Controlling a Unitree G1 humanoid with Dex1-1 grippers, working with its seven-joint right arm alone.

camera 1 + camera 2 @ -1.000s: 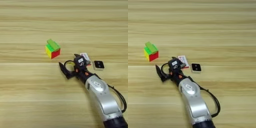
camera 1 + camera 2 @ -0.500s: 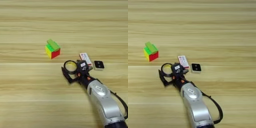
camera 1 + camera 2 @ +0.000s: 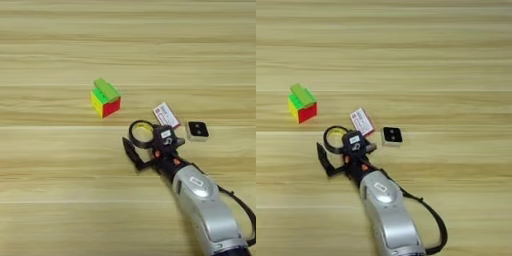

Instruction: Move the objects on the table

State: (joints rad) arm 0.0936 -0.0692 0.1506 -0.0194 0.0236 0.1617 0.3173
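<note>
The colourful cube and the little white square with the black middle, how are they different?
The puzzle cube is green, yellow and red; the small square block is white with a black centre. The cube is clearly bigger and stands taller, with a green bar on top, while the block sits low with nothing on it. The cube sits to the left of the tool; the block sits to its right. Both rest on the wooden table, untouched.

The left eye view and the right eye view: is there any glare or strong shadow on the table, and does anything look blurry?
Left eye view: no glare on the table; the puzzle cube casts only a faint shadow; the gripper and black ring look soft-edged. Right eye view: equally even light; the print on the white-and-red box is too blurred to read.
</note>
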